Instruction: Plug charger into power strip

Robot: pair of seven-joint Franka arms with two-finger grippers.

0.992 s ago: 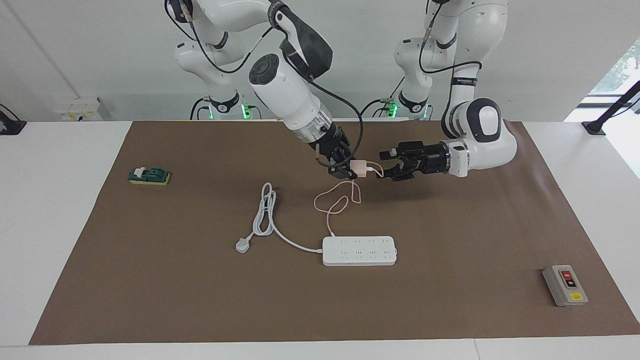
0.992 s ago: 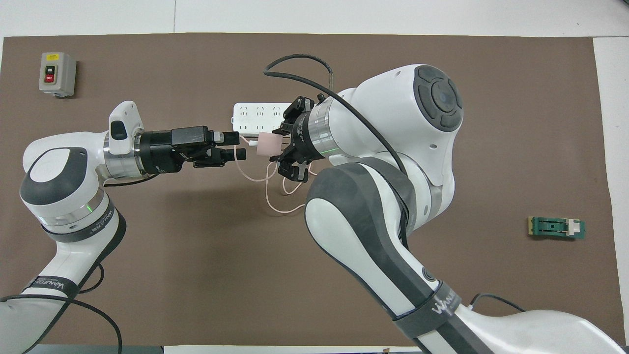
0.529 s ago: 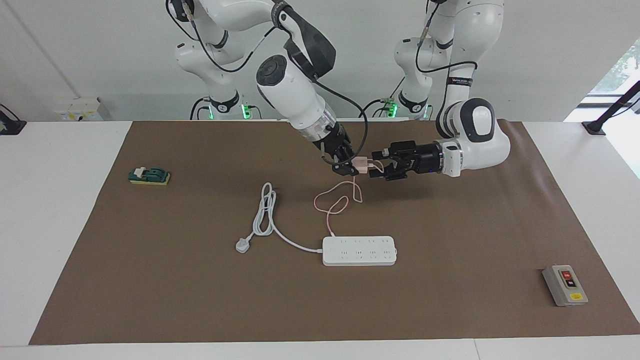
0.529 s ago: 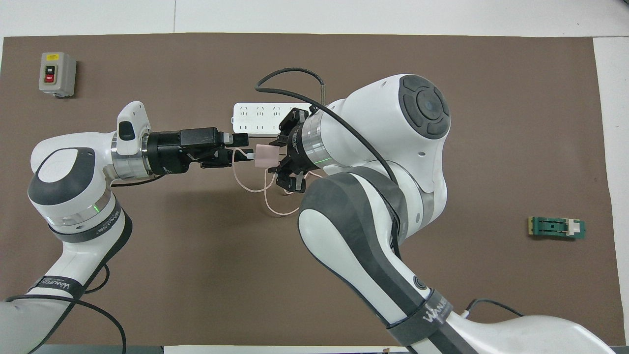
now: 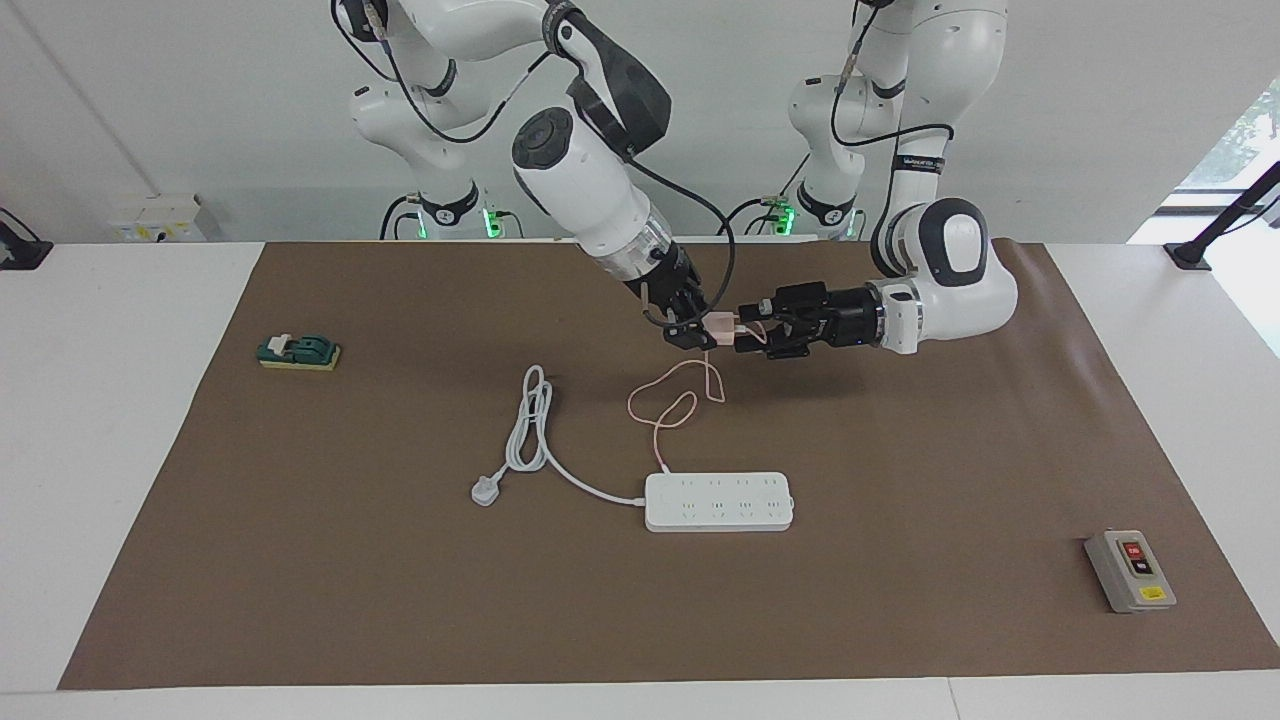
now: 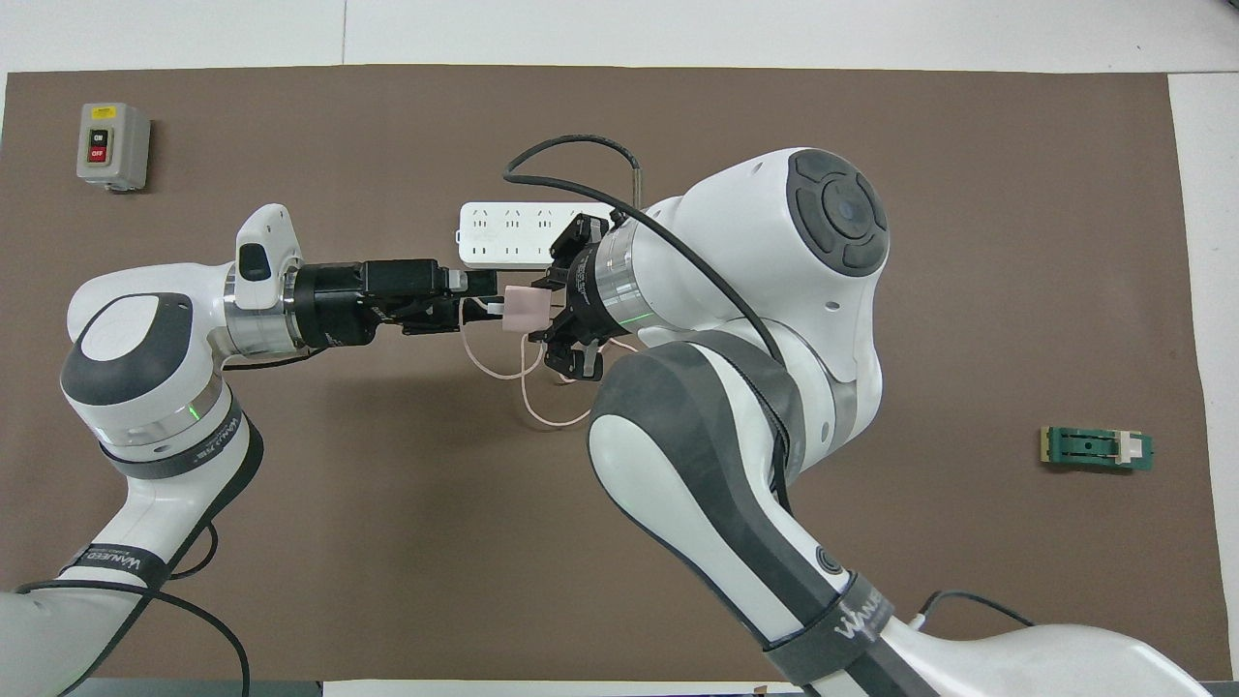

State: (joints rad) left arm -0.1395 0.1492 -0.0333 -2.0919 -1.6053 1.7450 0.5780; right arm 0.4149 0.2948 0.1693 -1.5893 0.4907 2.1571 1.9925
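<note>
The right gripper (image 5: 697, 333) pinches the charger (image 5: 719, 326) in mid-air between the arms — the left gripper (image 5: 752, 338) has reached it, jaws' state unclear; plugging into the power strip (image 5: 719, 501) remains — unstarted

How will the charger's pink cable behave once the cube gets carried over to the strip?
Probably floppy: the cable hangs from the charger and lies in loose loops on the mat. Likely light, so it should trail rather than resist. It might drag across the power strip.
</note>
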